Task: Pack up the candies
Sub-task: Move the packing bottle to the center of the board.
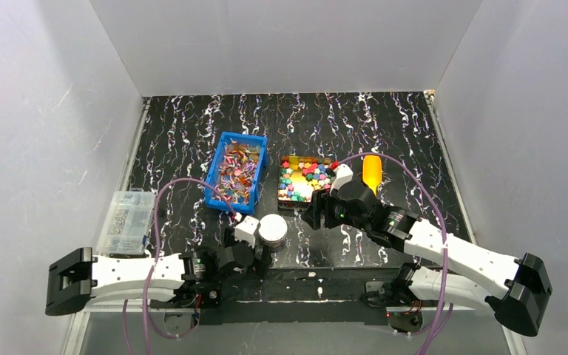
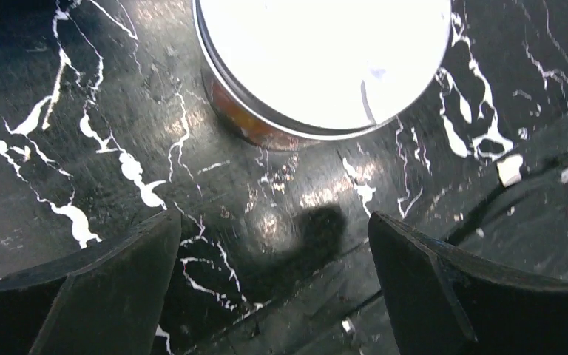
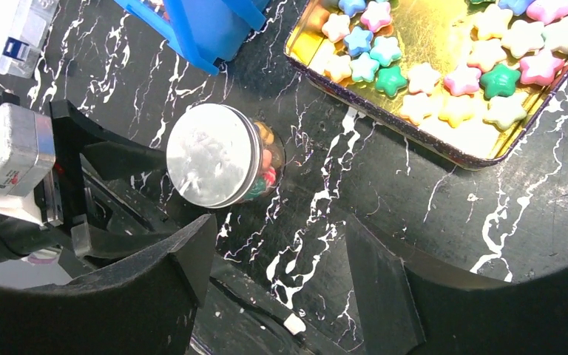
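Flat shiny-wrapped candies (image 1: 238, 168) fill a blue bin (image 1: 211, 185). Star-shaped candies (image 3: 392, 78) in several colours lie in a gold tray (image 3: 384, 115). A clear jar (image 3: 262, 166) with a silver lid (image 3: 211, 155) stands upright in front of them, with candies showing through its wall. My left gripper (image 2: 274, 251) is open just short of the jar's near side, its fingers (image 2: 118, 288) wide apart with only table between them. My right gripper (image 3: 277, 244) hovers open to the jar's right, near the tray's front corner, holding nothing.
A clear plastic box (image 1: 126, 220) sits at the left edge of the black marbled table. An orange-yellow object (image 1: 372, 174) lies right of the tray, partly behind my right arm. White walls close in three sides.
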You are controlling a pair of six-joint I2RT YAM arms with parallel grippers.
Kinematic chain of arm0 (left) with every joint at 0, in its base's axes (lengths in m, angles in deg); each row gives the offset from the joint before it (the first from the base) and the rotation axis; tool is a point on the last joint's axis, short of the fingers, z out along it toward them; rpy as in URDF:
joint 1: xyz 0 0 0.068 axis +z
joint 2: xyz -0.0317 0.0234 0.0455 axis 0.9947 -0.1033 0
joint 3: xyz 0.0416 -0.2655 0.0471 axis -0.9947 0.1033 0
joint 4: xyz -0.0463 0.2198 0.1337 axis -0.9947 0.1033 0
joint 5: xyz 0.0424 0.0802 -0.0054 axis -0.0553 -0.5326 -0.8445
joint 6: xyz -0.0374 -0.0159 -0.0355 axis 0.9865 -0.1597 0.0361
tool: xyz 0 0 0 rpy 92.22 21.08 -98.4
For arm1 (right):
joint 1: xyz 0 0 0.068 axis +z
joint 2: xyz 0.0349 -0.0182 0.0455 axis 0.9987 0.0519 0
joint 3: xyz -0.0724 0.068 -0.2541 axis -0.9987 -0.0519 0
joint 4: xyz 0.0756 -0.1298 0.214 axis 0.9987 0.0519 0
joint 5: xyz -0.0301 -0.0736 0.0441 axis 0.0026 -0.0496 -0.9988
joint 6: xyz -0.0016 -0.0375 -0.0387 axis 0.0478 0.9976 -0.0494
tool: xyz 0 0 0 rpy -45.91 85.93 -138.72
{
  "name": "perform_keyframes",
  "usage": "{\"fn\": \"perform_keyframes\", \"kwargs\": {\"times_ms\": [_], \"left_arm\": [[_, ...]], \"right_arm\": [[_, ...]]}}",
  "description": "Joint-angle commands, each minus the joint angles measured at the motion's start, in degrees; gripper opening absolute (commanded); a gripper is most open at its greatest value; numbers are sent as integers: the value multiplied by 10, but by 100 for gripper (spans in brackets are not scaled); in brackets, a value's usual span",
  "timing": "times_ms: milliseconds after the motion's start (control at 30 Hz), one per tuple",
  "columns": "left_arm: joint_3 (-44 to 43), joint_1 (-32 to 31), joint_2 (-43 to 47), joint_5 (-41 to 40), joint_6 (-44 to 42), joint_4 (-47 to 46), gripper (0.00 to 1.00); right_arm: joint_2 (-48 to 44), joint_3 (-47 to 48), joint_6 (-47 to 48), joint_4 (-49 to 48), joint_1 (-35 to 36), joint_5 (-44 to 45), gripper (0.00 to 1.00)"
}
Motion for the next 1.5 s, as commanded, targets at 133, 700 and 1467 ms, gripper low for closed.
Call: {"fn": "perform_keyframes", "kwargs": {"times_ms": [133,700,1467], "left_arm": [[68,-16,-72,-111,-58,-241,98],[113,-16,-279,-107,-228,-560,98],[41,-15,-558,65,-376,-824,87]], "right_arm": [[-17,-15,8,-12,-1,10,74],[10,-25,14,-37,-1,-10,75],[-17,-27,34,14,-1,-27,69]]}}
